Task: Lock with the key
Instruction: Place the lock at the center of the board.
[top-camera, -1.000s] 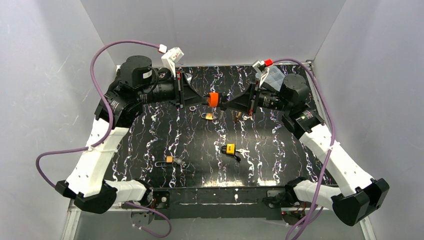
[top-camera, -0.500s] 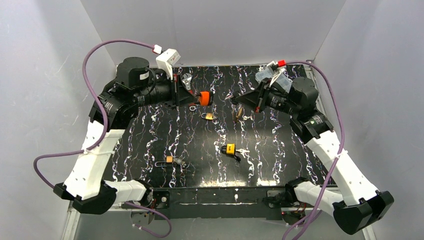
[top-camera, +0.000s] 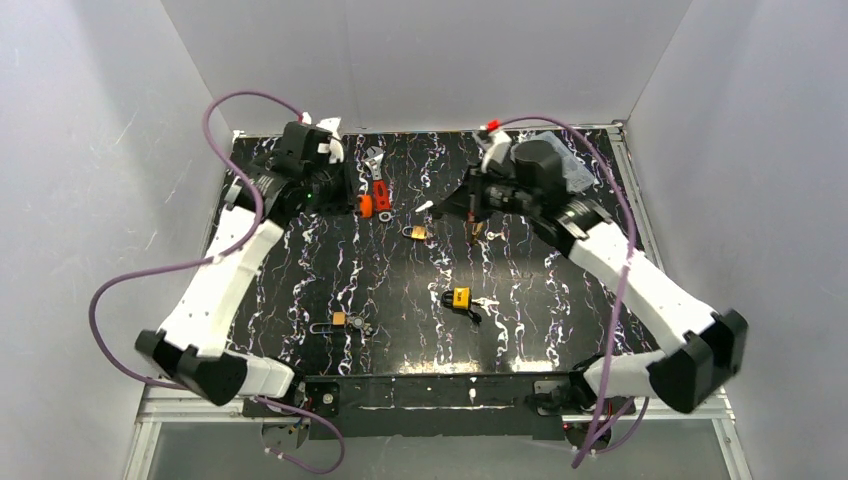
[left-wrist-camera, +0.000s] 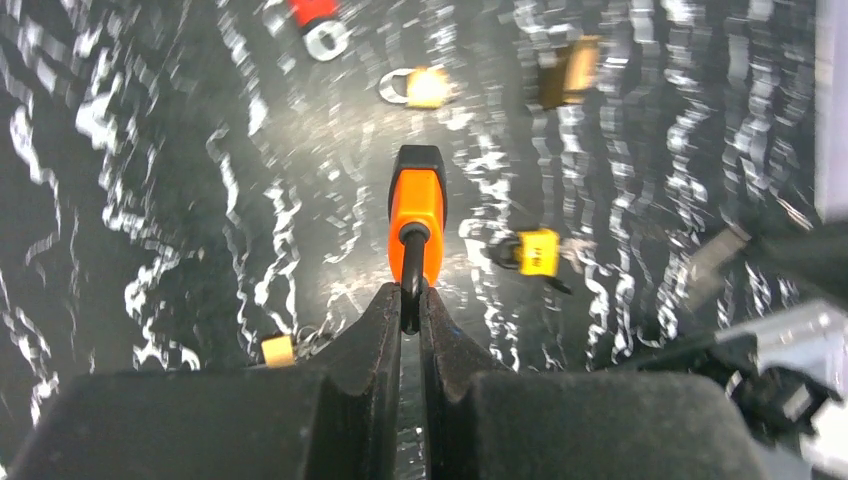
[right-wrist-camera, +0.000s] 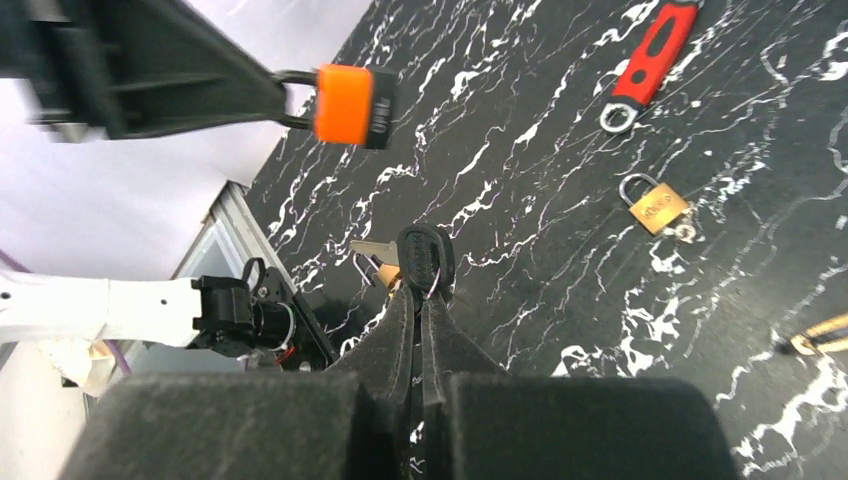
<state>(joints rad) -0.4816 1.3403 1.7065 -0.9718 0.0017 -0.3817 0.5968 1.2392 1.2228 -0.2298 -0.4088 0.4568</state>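
Observation:
An orange padlock (left-wrist-camera: 416, 215) hangs in the air by its black shackle, with my left gripper (left-wrist-camera: 410, 300) shut on that shackle. From above, the orange padlock (top-camera: 366, 205) sits at the back left next to the left gripper (top-camera: 352, 200). My right gripper (right-wrist-camera: 420, 300) is shut on the black head of a key (right-wrist-camera: 425, 255). In the right wrist view the orange padlock (right-wrist-camera: 345, 103) floats up and to the left of the key, well apart from it. The right gripper (top-camera: 468, 203) is at the back middle.
A red-handled wrench (top-camera: 381, 192) lies by the orange padlock. On the black marble table (top-camera: 560, 300) are a brass padlock (top-camera: 415, 232), another brass one (top-camera: 475, 232), a yellow padlock (top-camera: 460, 297) and a small long-shackled padlock (top-camera: 340, 320). A clear box (top-camera: 572, 168) sits back right.
A second ago the padlock and the right gripper met over the table's middle. Now they are apart: the left gripper carried the padlock back to the left, and both arms changed pose.

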